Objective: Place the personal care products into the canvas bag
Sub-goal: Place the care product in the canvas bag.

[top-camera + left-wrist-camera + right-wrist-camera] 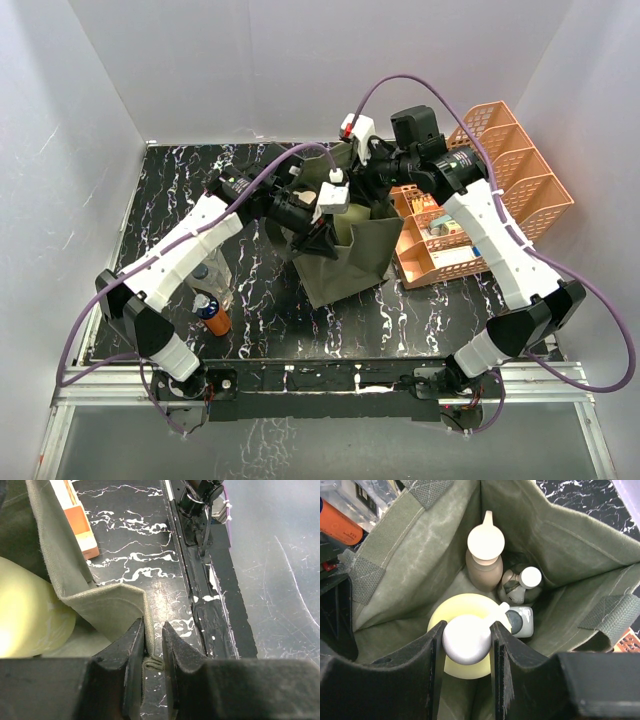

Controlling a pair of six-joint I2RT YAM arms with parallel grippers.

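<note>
The olive canvas bag (345, 262) stands at the table's middle. My left gripper (153, 630) is shut on the bag's rim (107, 597), pinching the fabric edge between its fingers. My right gripper (467, 630) hangs over the bag's mouth, shut on the white pump head (465, 640) of a pale yellow bottle (465, 605) inside the bag. A tan bottle with a beige cap (485, 562), a small white-capped bottle (522, 585) and a clear bottle with a black cap (522, 621) stand on the bag's floor. An orange bottle (213, 315) and a clear bottle (205, 275) remain on the table left of the bag.
An orange lattice tray organizer (500, 175) with small items stands right of the bag, close to the right arm. The white walls close in the back and both sides. The metal rail (330, 385) with the arm bases runs along the near edge.
</note>
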